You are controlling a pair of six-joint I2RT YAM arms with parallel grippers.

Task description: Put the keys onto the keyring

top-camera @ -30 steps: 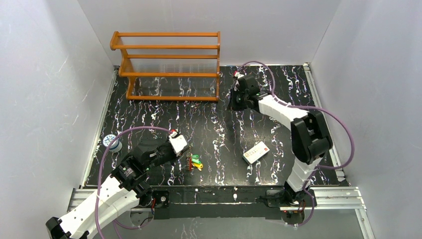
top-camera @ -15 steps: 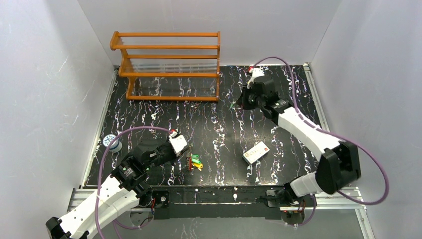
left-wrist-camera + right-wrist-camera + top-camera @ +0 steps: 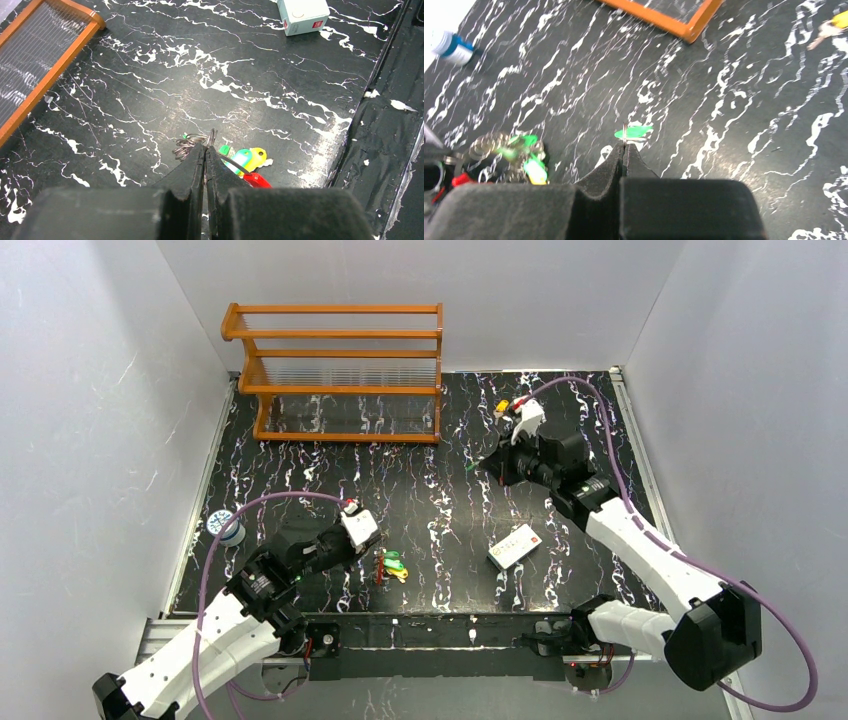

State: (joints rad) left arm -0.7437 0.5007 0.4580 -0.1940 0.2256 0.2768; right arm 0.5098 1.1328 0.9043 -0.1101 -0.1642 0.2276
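The keyring (image 3: 188, 145) is a cluster of thin silver wire rings lying near the table's front edge, with green (image 3: 240, 159), yellow and red plastic heads beside it. My left gripper (image 3: 206, 147) is shut on one upright wire loop of the keyring (image 3: 388, 565). My right gripper (image 3: 625, 146) is shut on the metal blade of a green-headed key (image 3: 634, 132) and holds it above the middle of the table (image 3: 470, 468). A yellow-headed key (image 3: 502, 407) lies loose at the back, behind the right gripper (image 3: 485, 464), and it shows top right in the right wrist view (image 3: 836, 21).
An orange wooden rack (image 3: 340, 370) stands at the back left. A flat white box with a red mark (image 3: 514, 545) lies right of the keyring. A blue and white tub (image 3: 225, 525) sits by the left wall. White walls enclose the black marbled table.
My right arm has risen, carrying the green key. The left arm and the keyring have not moved.
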